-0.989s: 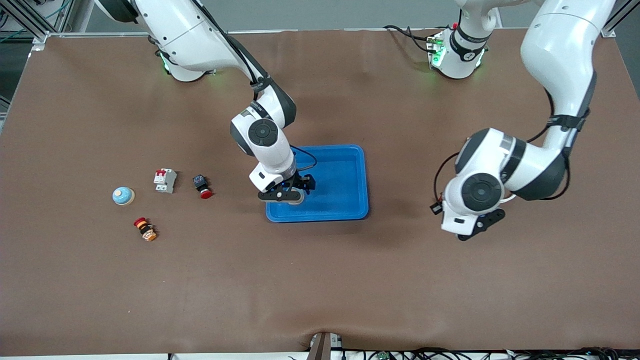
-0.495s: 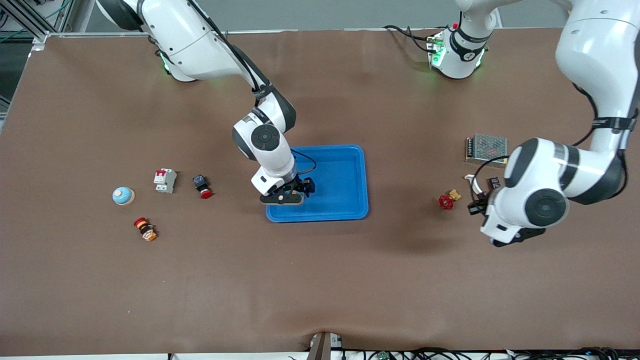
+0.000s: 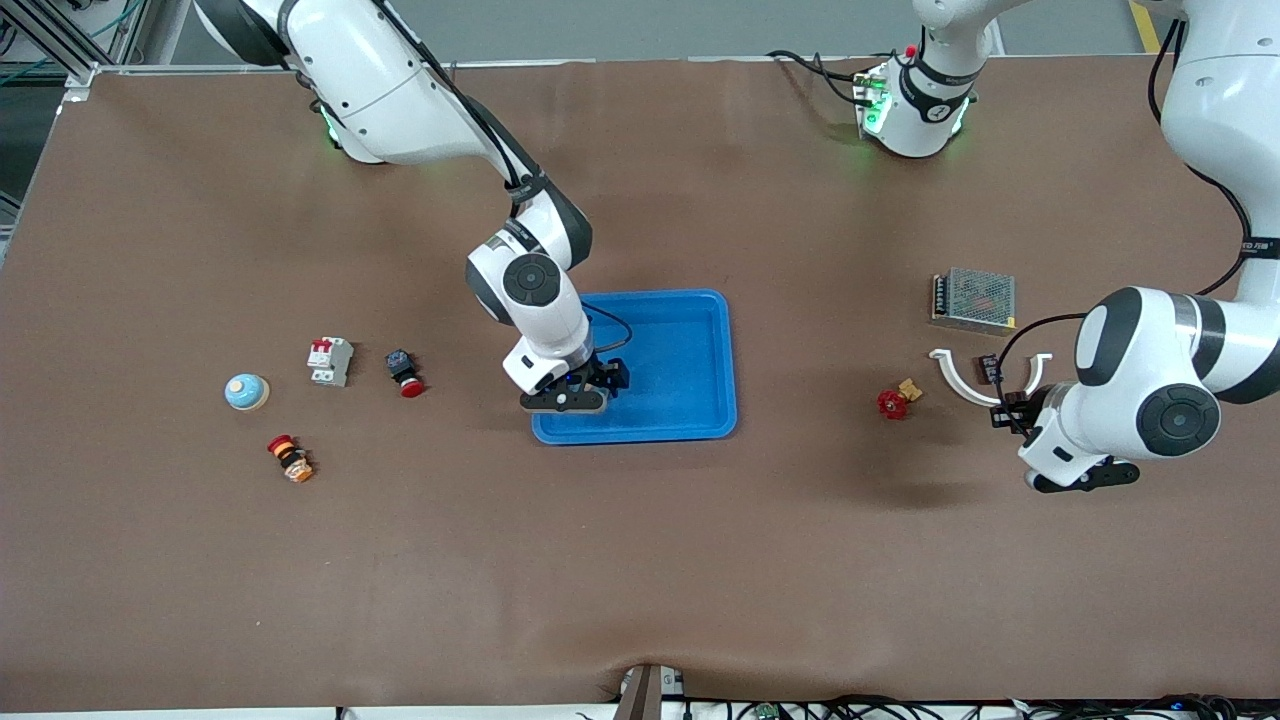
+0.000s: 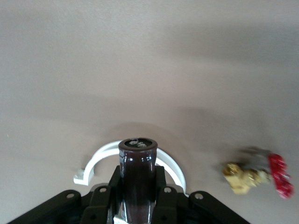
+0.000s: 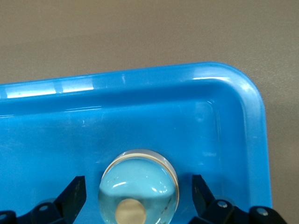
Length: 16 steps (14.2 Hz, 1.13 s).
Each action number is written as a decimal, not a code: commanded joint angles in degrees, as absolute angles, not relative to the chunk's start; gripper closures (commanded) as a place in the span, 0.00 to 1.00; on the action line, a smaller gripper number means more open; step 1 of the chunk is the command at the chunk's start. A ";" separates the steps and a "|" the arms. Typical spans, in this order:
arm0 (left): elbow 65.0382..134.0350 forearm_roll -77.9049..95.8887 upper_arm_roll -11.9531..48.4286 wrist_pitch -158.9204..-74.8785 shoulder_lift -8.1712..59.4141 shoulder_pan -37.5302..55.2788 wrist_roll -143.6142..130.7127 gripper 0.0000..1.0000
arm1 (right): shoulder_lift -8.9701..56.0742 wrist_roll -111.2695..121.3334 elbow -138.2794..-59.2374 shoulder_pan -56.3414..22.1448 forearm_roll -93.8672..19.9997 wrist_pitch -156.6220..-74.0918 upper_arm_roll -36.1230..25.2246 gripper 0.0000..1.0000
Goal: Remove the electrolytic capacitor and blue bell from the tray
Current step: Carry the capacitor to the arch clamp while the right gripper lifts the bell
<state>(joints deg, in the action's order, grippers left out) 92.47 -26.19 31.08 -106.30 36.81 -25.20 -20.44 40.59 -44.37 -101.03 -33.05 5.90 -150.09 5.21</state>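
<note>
My right gripper (image 3: 566, 399) is low in the corner of the blue tray (image 3: 690, 300) nearest the camera, toward the right arm's end. Its fingers (image 5: 75, 192) are open on either side of a light blue bell (image 5: 138, 186) with a tan button, and stand clear of it. The bell rests on the tray floor (image 5: 154, 121). My left gripper (image 3: 1085, 476) is shut on a dark, glossy cylindrical capacitor (image 4: 137, 165) and holds it over the table above a white half-ring clamp (image 4: 98, 161). A second light blue bell (image 3: 246, 391) sits toward the right arm's end.
A circuit breaker (image 3: 330, 360), a red push button (image 3: 404, 372) and a red-and-orange switch (image 3: 290, 458) lie near the second bell. A red-handled brass valve (image 3: 896, 400), the white clamp (image 3: 965, 385) and a metal power supply (image 3: 974, 299) lie toward the left arm's end.
My left arm has swung away from the tray toward its own end of the table, uncovering the valve, clamp and power supply. My right gripper has stayed at the tray corner.
</note>
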 commanded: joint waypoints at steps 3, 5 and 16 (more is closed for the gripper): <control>93.87 -28.12 31.47 -110.73 38.84 -26.63 -18.90 1.00 | 41.48 -46.05 -99.76 -33.84 7.65 -150.12 4.57 0.48; 94.04 -28.12 31.38 -112.40 39.72 -27.25 -18.02 1.00 | 41.48 -45.97 -99.76 -33.84 7.65 -150.12 4.48 0.54; 96.85 -31.55 30.15 -119.97 42.28 -27.77 -17.84 1.00 | 32.89 -35.62 -98.26 -31.04 7.21 -136.61 4.92 0.61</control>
<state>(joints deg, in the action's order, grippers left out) 94.80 -30.20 29.91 -118.24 43.04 -26.76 -18.86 37.70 -39.44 -97.69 -32.78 6.17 -141.78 4.55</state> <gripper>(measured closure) 0.696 0.330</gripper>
